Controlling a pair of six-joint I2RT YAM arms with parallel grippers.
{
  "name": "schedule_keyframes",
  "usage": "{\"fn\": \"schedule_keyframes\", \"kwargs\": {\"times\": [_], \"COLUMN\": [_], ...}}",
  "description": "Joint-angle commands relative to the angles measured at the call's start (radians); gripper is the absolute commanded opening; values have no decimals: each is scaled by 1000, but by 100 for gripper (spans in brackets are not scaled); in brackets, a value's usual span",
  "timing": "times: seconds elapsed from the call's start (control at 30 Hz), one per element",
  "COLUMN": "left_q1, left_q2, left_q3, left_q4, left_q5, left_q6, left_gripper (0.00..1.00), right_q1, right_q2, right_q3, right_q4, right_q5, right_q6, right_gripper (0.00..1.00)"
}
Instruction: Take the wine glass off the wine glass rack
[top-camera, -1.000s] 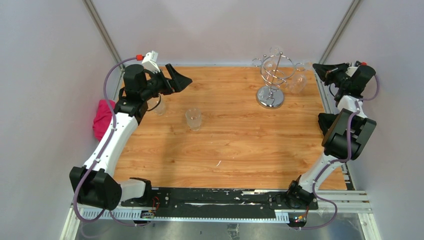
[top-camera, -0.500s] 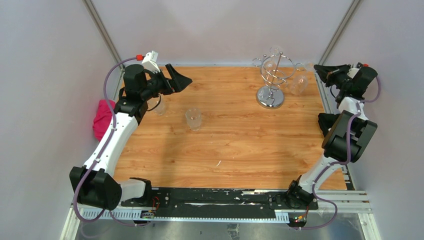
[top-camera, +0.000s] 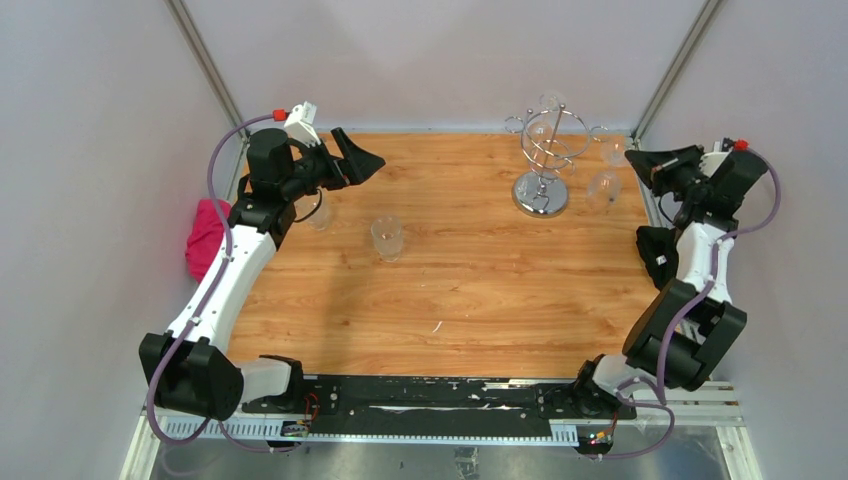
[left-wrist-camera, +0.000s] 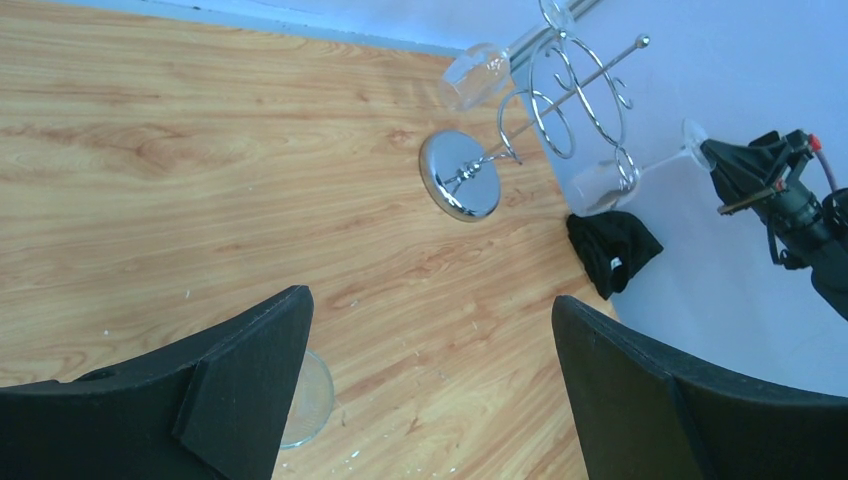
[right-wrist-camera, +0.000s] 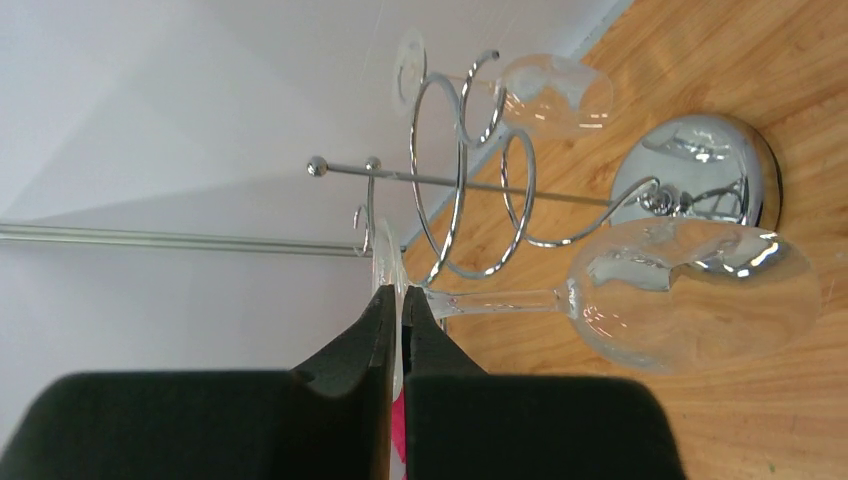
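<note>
Wine glass (right-wrist-camera: 690, 290), clear, slender-stemmed, round-bowled

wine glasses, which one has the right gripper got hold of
The wine glass on the rack's right side, bowl hanging down: the right gripper is shut on its foot. The other glass hangs from the rack's far hooks.

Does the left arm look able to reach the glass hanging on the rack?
Probably yes: left end effector open and empty, nothing stands between it and the rack, and the right end effector holds the other glass off to the opposite side.
</note>
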Motion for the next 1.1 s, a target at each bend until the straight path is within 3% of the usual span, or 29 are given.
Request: {"fn": "schedule_keyframes", "kwargs": {"times": [0.0, 0.27, 0.47, 0.67, 0.8, 0.93, 1.07], "left_q1": [-1, -1, -1, -1, -1, -1, -1], "left_q2": [-7, -11, -13, -26, -32, -33, -17], "left_q3": [-9, -25, -36, -41, -43, -48, -74], "left_q4": [20, 31, 40, 32, 28, 34, 83], "left_q5": [21, 29, 35, 29, 25, 21, 58], "left_q6": [-15, -24, -32, -27, -25, -21, -20], "left_gripper": [96, 96, 95, 96, 95, 96, 96], "right_q1": [-12, 40, 235, 433, 553, 661, 716], "right_q2": [-101, -298, -436, -493, -450, -341, -214], "right_q3": [-85, -176, -178, -190, -190, -179, -66], "right_q4": [-101, -322, -490, -512, -424, -214, -48], "right_q5": [-1, 47, 138, 194, 183, 134, 96], "right_q6": [-85, -215, -302, -279, -240, -143, -83], "right_gripper": [0, 0, 0, 0, 0, 0, 0]}}
